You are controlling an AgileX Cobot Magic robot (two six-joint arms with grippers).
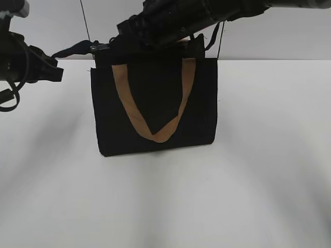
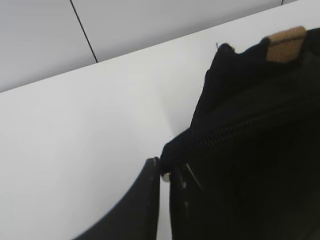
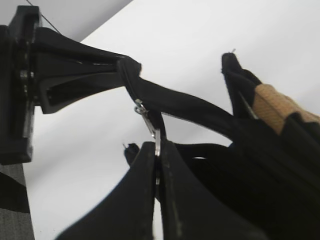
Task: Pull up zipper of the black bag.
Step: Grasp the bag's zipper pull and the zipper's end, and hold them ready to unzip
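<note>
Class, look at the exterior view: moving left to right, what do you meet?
Left gripper → black bag, its tan strap looping in a V across the face → bare white table.

White table, one bag on it.
The white table (image 1: pixel 269 170) carries the black bag (image 1: pixel 155 103), standing upright toward the far edge, its tan strap (image 1: pixel 155 135) hanging in a V down the front face.

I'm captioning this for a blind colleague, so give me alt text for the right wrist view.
The right hand is shut on the silver zipper pull, seen close up from behind its two black fingers. Beyond it, the left hand grips the end of the black bag's zip strip, stretched over a white table; a tan strap shows at right.
</note>
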